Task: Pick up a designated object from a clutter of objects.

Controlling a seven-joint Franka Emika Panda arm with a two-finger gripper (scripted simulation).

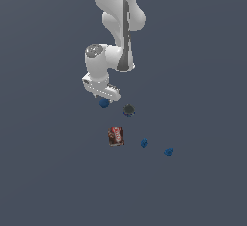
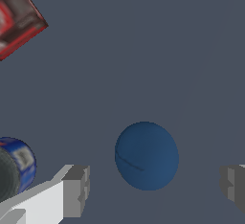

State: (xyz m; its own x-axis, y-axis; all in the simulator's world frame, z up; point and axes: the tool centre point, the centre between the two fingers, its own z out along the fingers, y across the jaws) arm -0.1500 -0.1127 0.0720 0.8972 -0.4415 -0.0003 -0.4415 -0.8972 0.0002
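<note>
a: where does the blue ball [image 1: 104, 103] sit?

b: in the exterior view, just left of the frame's centre, right under the white arm's gripper [image 1: 103, 94]. the hand's lower edge overlaps the ball's top in that picture, so whether they touch cannot be told from there.

a: and the wrist view?

b: there the blue ball [image 2: 146, 155] lies on the grey floor [image 2: 143, 50] between the two pale fingers, one finger [image 2: 75, 190] to one side, the other only a sliver at the frame's edge. the gripper [image 2: 155, 187] is spread wide, with floor showing on both sides of the ball, so neither pad touches it. the ball sits nearer the first finger than the other (a thin curved line marks its surface).

a: what else is around?

b: in the exterior view the dark round item [image 1: 129, 109] sits just right of the ball, slightly lower in the frame and apart from it. the red-brown printed box [image 1: 116, 136] lies below both, near the middle of the frame. two small lumpy blue pieces lie to the box's right: one [image 1: 144, 143] near it, the other [image 1: 168, 151] further right and a little lower.

a: do any show at the wrist?

b: the box [image 2: 16, 19] fills one corner, tilted. a round thing with a blue-and-white printed side [image 2: 14, 168] is cut by the frame's edge beside the first finger.
</note>
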